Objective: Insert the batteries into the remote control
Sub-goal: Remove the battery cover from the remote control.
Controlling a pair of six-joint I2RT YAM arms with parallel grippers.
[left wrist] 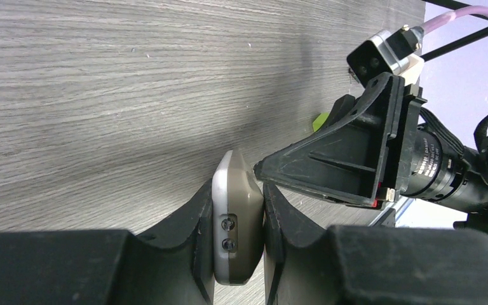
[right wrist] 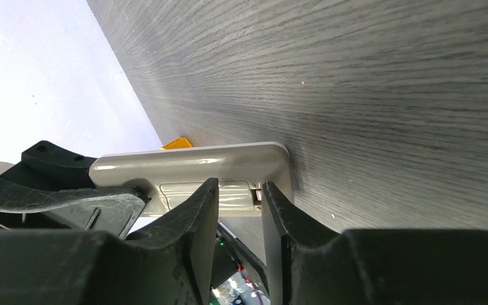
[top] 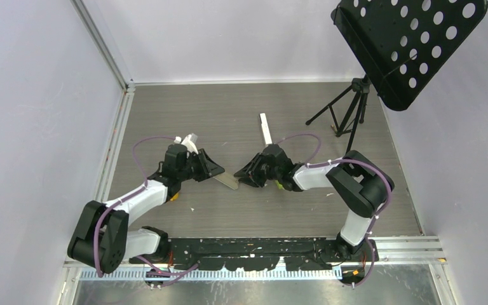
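Observation:
A beige remote control (top: 230, 180) (left wrist: 238, 222) (right wrist: 190, 162) is held off the table between the two arms. My left gripper (top: 219, 173) (left wrist: 238, 197) is shut on its one end, the fingers pressing both flat faces. My right gripper (top: 244, 178) (right wrist: 239, 190) faces it from the other side, jaws a finger's width apart. Its tips rest against the remote's back at the latch end of the battery cover (right wrist: 178, 190), with nothing clamped between them. The right gripper's black body (left wrist: 343, 165) almost touches the remote's tip in the left wrist view. The batteries are out of view.
A second slim white remote (top: 265, 129) lies farther back at the table's middle. A green block (top: 281, 185) (left wrist: 321, 119) sits under the right arm. An orange scrap (top: 175, 197) (right wrist: 179, 143) lies by the left arm. A black music stand (top: 413, 44) on a tripod (top: 349, 114) stands back right.

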